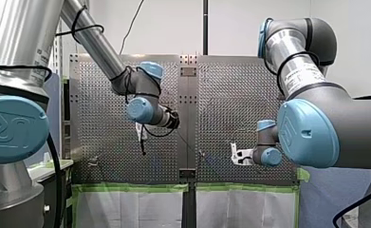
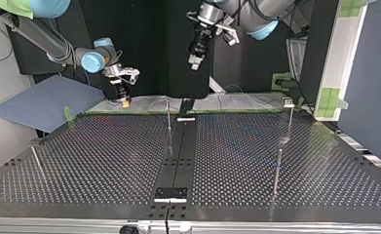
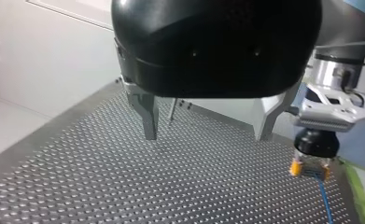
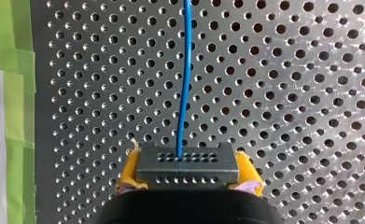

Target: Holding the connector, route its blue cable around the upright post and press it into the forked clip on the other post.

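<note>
A dark grey connector [image 4: 187, 164] sits between the yellow pads [image 4: 129, 172] of my right gripper [image 4: 188, 173], which is shut on it. Its blue cable [image 4: 184, 74] runs straight ahead over the perforated plate. At the top view's far left, my right gripper [image 2: 123, 101] hangs low over the table's far edge. My left gripper [image 3: 208, 133] hovers open and empty above the plate, with my right gripper [image 3: 311, 169] and the blue cable [image 3: 326, 203] off to one side. An upright post [image 2: 168, 119] stands mid-table. A second post [image 2: 289, 117] carries a small block on top.
Another thin post [image 2: 277, 170] stands at the top view's right and a leaning one [image 2: 36, 160] at its left. A black strip [image 2: 179, 156] runs down the table's middle. Green tape [image 4: 12, 93] edges the plate beside my right gripper.
</note>
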